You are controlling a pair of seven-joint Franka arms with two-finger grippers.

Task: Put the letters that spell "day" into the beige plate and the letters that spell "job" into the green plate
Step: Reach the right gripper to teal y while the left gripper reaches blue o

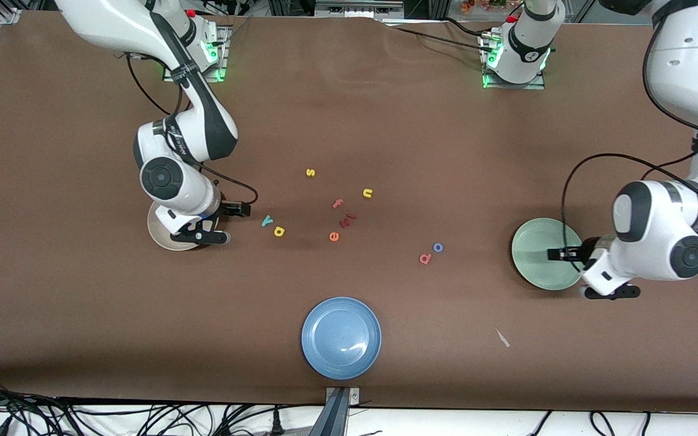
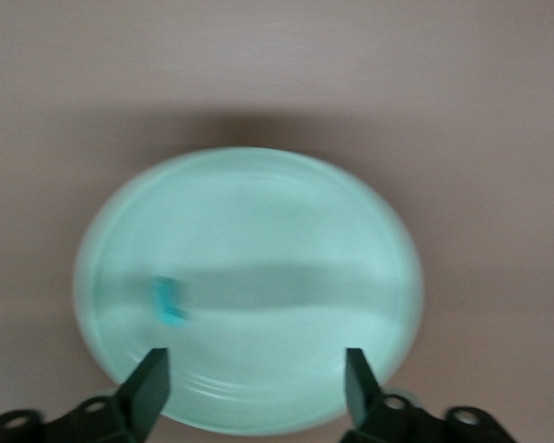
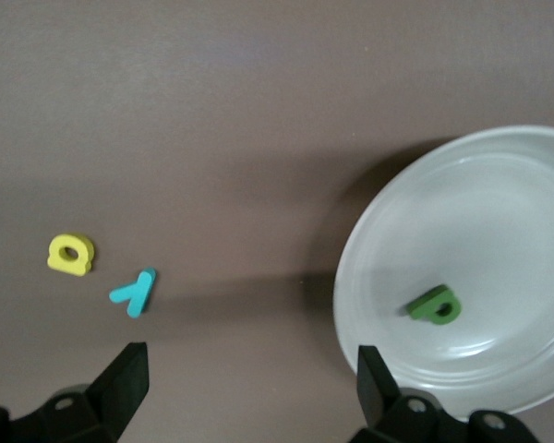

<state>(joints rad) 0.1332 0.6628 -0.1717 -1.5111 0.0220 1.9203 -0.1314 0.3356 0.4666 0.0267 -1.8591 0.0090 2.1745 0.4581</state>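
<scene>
Front view: even, bright overhead light; the brown table (image 1: pixel 82 303) reads flat and matte. Soft short shadows sit under both arms. A small white glare patch lies on the blue plate (image 1: pixel 341 338). Green indicator lights glow at both arm bases.

Left wrist view: motion blur throughout; the green plate (image 2: pixel 249 231) has a smeared rim, the teal letter (image 2: pixel 170 301) in it is streaked. A grey shadow band crosses the plate.

Right wrist view: sharper; the beige plate (image 3: pixel 499 212) casts a dark crescent shadow on the table.
</scene>
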